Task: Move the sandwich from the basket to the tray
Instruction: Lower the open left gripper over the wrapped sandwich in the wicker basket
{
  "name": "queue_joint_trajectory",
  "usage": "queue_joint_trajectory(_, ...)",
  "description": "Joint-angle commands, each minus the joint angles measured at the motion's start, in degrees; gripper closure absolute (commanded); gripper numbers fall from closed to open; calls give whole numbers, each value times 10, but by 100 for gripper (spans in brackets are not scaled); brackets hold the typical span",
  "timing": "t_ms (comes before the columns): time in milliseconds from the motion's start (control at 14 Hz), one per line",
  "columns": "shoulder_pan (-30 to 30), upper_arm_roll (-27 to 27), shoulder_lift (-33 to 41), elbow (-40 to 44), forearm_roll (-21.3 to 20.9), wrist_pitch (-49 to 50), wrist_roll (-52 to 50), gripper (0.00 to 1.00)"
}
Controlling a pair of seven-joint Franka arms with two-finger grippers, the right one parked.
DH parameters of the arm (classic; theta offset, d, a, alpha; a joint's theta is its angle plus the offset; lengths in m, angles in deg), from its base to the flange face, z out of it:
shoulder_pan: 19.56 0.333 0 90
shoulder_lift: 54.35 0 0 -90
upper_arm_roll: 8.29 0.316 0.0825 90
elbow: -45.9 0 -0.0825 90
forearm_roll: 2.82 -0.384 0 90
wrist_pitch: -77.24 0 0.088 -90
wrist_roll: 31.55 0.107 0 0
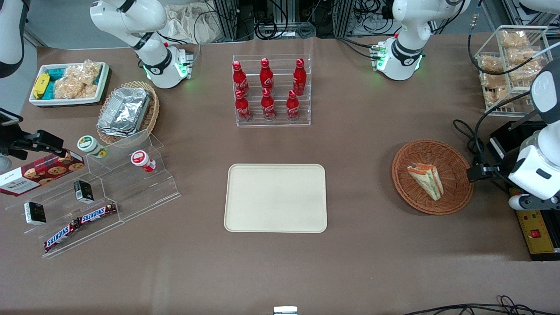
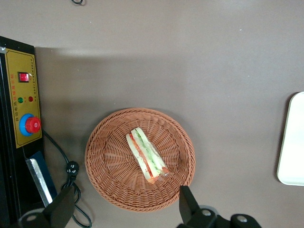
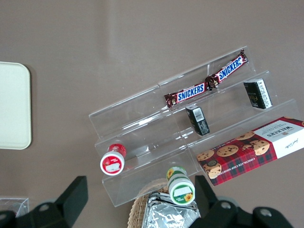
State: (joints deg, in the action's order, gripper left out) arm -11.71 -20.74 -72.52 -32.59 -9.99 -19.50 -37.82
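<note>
The jaws of the left gripper (image 2: 126, 209) stood wide and empty above the basket (image 2: 107, 183), likely to straddle the sandwich (image 2: 146, 154) lying inside it between them. The tray (image 2: 290, 142) waited well apart on the bench (image 2: 190, 57).

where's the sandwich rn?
The sandwich lies in the basket toward the working arm's end of the table, well apart from the tray. The open gripper hovers above the basket rim.

Six cola bottles (image 1: 267, 89), two Snickers bars (image 1: 80, 223)
</note>
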Motion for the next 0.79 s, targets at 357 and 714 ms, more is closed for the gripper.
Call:
queue_joint_trajectory(357, 1, 0, -6, -38, 4, 10, 7, 1)
queue_joint_trajectory(714, 6, 3, -1, -175, 6, -99, -65, 2)
